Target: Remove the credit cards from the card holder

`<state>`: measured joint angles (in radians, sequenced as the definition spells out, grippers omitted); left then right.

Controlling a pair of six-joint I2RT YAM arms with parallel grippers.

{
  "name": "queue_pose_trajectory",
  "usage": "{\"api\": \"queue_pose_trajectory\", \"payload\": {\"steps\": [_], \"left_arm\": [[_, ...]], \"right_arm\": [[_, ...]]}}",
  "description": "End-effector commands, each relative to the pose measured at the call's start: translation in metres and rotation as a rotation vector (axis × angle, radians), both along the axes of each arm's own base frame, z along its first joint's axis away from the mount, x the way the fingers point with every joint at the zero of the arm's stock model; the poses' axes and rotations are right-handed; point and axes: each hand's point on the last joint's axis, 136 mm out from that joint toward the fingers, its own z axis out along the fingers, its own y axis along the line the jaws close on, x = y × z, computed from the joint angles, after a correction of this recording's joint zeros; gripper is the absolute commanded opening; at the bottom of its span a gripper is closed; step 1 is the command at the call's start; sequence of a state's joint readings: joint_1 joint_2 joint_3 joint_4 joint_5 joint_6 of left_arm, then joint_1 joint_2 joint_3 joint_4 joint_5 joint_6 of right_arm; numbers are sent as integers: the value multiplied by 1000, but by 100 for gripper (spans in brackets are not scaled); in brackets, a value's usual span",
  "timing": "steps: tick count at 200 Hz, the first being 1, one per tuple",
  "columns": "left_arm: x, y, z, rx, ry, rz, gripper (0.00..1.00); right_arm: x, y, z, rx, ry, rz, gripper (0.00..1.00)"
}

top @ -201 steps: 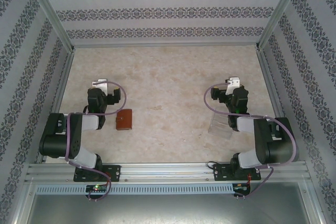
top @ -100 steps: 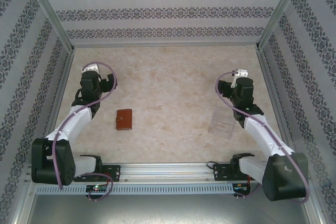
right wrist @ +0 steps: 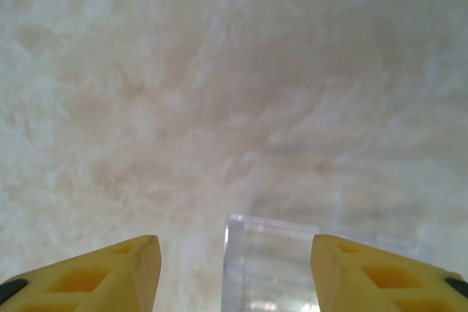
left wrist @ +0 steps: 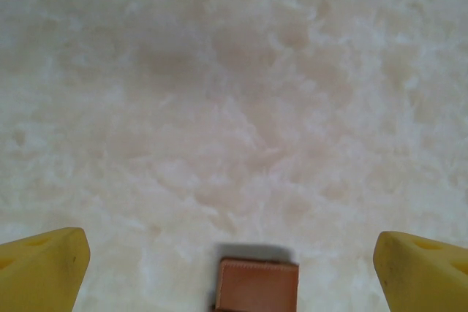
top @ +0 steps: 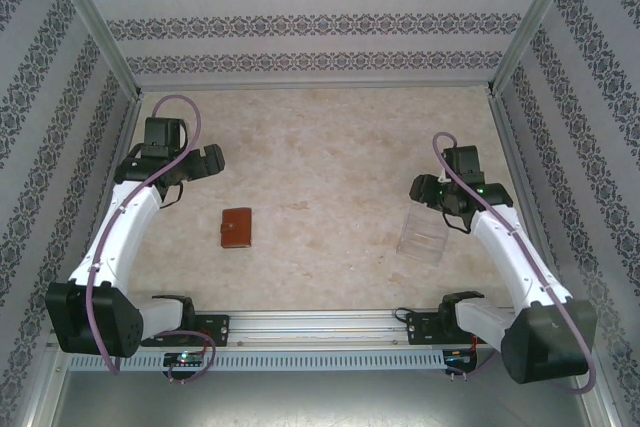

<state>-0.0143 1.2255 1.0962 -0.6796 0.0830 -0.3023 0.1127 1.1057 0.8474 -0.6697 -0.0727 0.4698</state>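
A mottled beige desk sat boxed in by patterned walls.
The closed card holder lay left of centre, a clear tray right; left gripper gaped wide, right gripper stood narrower, both empty.

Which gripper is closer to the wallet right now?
Left. The left gripper hangs just beyond the wallet, on its far left; the right gripper is across the table beside the clear tray.

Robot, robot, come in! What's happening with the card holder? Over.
Left hand open, short of card holder. Right hand open, empty, by clear tray. Holder lies shut, untouched. Nothing blocking it.
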Motion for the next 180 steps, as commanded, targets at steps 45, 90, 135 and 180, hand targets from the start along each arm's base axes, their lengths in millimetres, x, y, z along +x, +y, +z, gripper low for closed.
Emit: {"api": "queue_pose_trajectory", "payload": {"steps": [45,90,135,180], "left_arm": [[-22,4,-14,68,68,-33,100],[-32,8,-14,95,45,-32,100],[-29,10,-17,133,50,-60,100],[-29,13,-18,154,47,-58,100]], "right_arm": [[-28,17,-14,-2,255,-60,42],[-22,18,-24,-60,301,-49,32],[-11,27,-35,-56,323,-33,27],[-5,32,-51,-59,357,-28,25]]}}
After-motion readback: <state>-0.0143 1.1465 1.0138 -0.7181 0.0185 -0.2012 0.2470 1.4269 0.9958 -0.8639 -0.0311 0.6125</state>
